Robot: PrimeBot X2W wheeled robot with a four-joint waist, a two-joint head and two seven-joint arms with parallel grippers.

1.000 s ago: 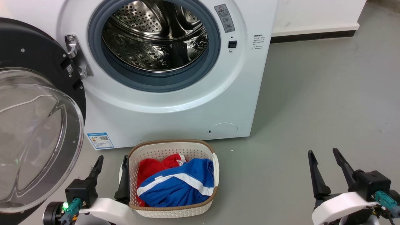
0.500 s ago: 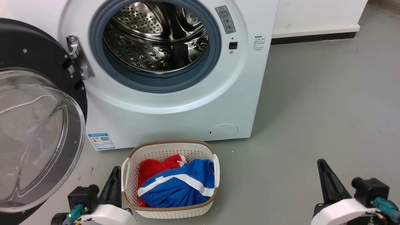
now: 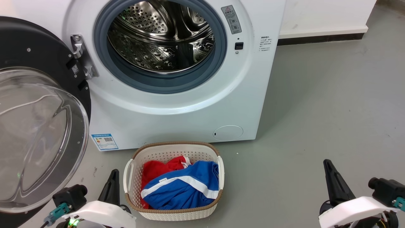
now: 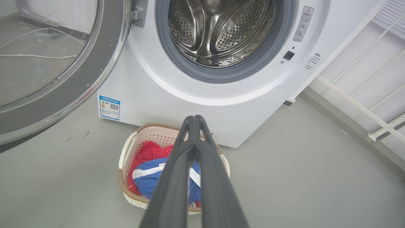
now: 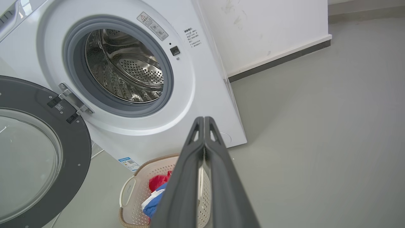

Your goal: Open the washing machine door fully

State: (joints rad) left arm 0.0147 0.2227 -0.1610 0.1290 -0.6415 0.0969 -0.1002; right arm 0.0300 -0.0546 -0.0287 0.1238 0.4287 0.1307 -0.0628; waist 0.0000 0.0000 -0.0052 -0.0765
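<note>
**Door.** The washing machine door (image 3: pixel 41 126) is swung out on its metal hinge (image 3: pixel 80 57) at the left side of the white washing machine (image 3: pixel 177 117). The door's black inner rim and bulging glass bowl face the head camera. The door is clear of the opening, so the grey rubber seal (image 3: pixel 158 85) and the perforated steel drum (image 3: pixel 161 34) are fully exposed.

**Left gripper.** The left gripper (image 4: pixel 193 117) has its fingers pressed together with nothing between them. In the head view it sits low, between the door's lower edge and the basket (image 3: pixel 172 150), just beside the basket's left handle. It does not touch the door.

**Right gripper.** The right gripper (image 5: pixel 204 118) also has its fingers closed tip to tip and holds nothing. In the head view it is at the lower right, over bare grey floor (image 3: pixel 316 110), well apart from the machine.

**Other items.** The white perforated basket with a brown rim stands on the floor just in front of the machine. It contains a red garment (image 3: pixel 155 169) and a blue garment with a white stripe (image 3: pixel 183 190).
</note>
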